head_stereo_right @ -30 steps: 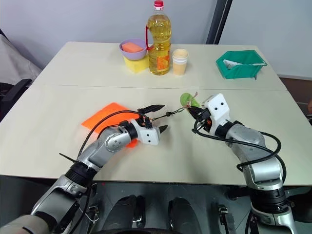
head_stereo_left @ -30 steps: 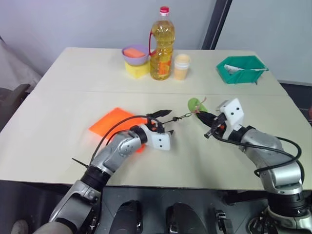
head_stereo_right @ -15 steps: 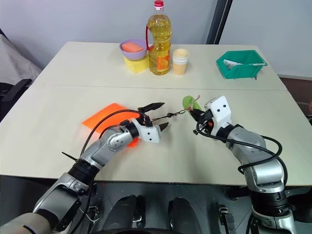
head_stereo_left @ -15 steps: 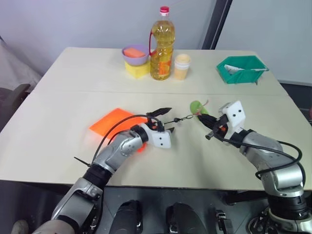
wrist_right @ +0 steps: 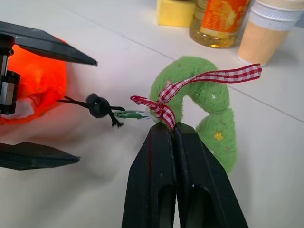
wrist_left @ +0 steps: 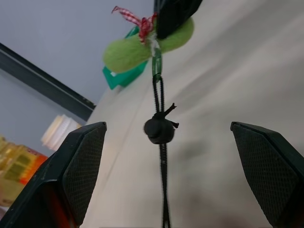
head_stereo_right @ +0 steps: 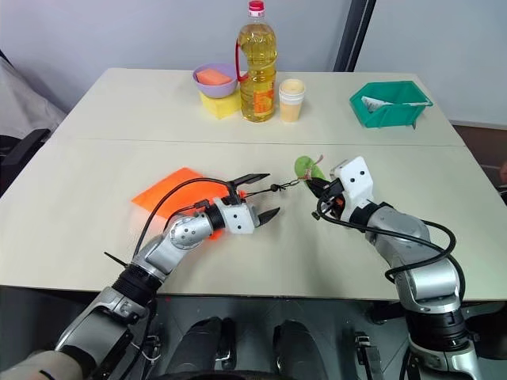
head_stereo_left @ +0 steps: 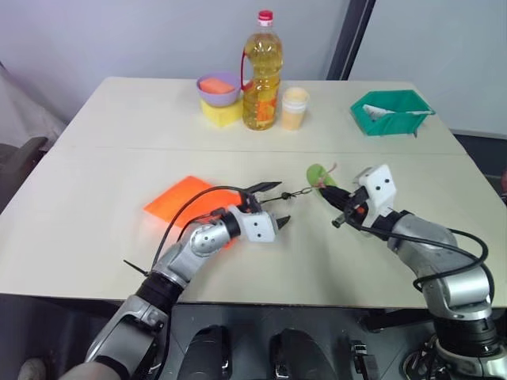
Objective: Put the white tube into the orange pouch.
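Right tool pinches the orange pouch's green tag; left tool gapes astride the drawstring; oil bottle stands far.

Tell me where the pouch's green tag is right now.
The green tag is pinched in the shut right gripper, just above the table's middle, right of the open left gripper.

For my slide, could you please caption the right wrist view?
Right gripper shut on green tag; drawstring leads to orange pouch.
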Controlling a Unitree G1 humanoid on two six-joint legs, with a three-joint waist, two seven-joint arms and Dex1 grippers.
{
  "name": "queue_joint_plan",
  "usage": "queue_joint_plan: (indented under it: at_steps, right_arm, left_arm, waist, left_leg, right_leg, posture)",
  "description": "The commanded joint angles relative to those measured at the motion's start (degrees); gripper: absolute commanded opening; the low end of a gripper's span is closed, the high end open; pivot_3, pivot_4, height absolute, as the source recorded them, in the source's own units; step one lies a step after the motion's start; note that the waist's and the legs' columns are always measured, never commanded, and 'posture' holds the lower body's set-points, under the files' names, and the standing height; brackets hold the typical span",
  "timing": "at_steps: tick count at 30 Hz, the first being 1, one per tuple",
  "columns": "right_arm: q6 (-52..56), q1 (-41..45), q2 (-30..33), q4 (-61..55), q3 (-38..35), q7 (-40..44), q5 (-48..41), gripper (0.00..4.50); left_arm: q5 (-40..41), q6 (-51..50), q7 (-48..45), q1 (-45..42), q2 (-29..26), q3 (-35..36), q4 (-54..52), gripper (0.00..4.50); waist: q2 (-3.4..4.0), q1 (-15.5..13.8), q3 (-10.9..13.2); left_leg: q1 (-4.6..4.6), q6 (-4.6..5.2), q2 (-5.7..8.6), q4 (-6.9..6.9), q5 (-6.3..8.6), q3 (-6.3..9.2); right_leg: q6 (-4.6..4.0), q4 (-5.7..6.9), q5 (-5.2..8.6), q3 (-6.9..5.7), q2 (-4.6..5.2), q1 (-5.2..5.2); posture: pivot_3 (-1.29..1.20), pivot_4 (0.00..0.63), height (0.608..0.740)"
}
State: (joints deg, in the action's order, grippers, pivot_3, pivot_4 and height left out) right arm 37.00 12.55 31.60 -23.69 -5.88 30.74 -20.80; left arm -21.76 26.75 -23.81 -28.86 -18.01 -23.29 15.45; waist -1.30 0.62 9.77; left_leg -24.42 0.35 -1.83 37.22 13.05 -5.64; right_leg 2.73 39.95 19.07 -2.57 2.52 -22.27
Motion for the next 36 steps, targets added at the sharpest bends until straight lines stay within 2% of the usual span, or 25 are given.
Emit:
queue_joint_plan:
  at_steps: [1,9,17,26,32,36]
  right_arm:
    - [-1.51,0.10,0.37,-1.43,-0.47,0.06,0.13,0.00]
    - [-1.94,0.34,0.33,-1.02,-0.32,0.51,0.11,0.00]
    - [-0.23,0.55,-1.13,-0.93,-2.71,0.16,-3.77,0.00]
    - [0.96,1.17,-2.02,-0.54,-4.31,-0.93,-6.59,0.00]
    - [1.43,0.95,-1.56,-0.80,-4.09,-1.04,-7.38,0.00]
    - [1.69,1.06,-1.17,-0.73,-4.24,-1.07,-7.71,0.00]
  left_arm:
    - [-2.64,3.93,1.09,-0.34,-1.98,-0.19,-2.44,4.47]
    - [-14.00,5.82,8.75,-2.92,-2.36,-1.73,-1.40,4.47]
    - [-26.42,6.35,17.47,-6.54,-3.43,-4.48,-1.00,4.47]
    - [-27.97,5.53,20.06,-6.38,-2.94,-5.46,0.33,4.47]
    - [-23.77,2.95,18.66,-4.17,-1.54,-4.10,1.50,4.47]
    - [-23.81,3.33,18.96,-3.14,-1.78,-4.64,0.82,4.47]
  waist:
    - [0.00,0.00,0.00]
    - [0.00,-0.06,0.00]
    - [0.00,-0.04,0.00]
    - [0.00,-0.02,0.00]
    - [0.00,-0.02,0.00]
    - [0.00,-0.03,0.00]
  left_leg:
    - [0.00,0.00,0.00,0.00,0.00,0.00]
    - [-0.01,0.01,0.01,0.00,0.00,0.00]
    - [-0.01,0.01,0.00,-0.02,0.00,-0.01]
    - [-0.01,0.01,0.00,-0.02,0.01,-0.02]
    - [-0.01,0.01,0.00,-0.03,0.00,-0.02]
    - [-0.01,0.01,0.00,-0.03,0.00,-0.02]
  right_leg:
    - [0.00,0.00,0.00,0.00,0.00,0.00]
    - [0.00,0.00,0.00,0.00,0.00,0.00]
    - [0.00,0.00,0.00,0.00,0.00,-0.02]
    - [0.00,0.00,0.00,0.01,0.00,-0.03]
    - [0.00,0.00,0.00,0.01,0.00,-0.03]
    - [0.00,0.00,0.00,0.01,0.01,-0.04]
  posture:
    - [0.00,0.150,0.737]
    - [0.00,0.150,0.737]
    - [0.00,0.150,0.737]
    - [0.00,0.150,0.737]
    - [0.00,0.150,0.737]
    - [0.00,0.150,0.737]
